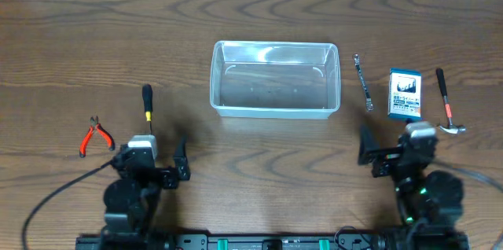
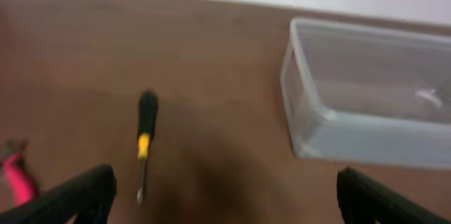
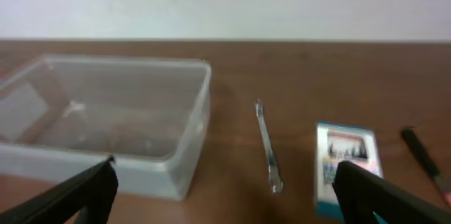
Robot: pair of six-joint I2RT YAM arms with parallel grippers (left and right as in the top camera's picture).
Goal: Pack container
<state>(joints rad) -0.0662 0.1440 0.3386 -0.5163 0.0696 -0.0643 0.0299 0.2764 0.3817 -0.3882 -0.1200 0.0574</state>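
Clear container [image 1: 275, 112] ctr; L tool [image 2: 225, 199], R tool [image 3: 225, 192] both agape

**Three cameras, one shared container [image 1: 275, 81]**

My overhead camera looked straight down on the table [image 1: 251, 14]. Both wrist cameras sat low and close, facing the far wall [image 3: 225, 2]. The left one saw the container's left end, the right one its right.

The worktop [image 1: 78, 38] carries one clear container [image 1: 274, 111], one screwdriver [image 1: 147, 104], one pair of red pliers [image 1: 96, 136], one slim metal piece that looks like a wrench [image 1: 363, 82], one blue-and-white box [image 1: 405, 94] and one hammer [image 1: 445, 102].
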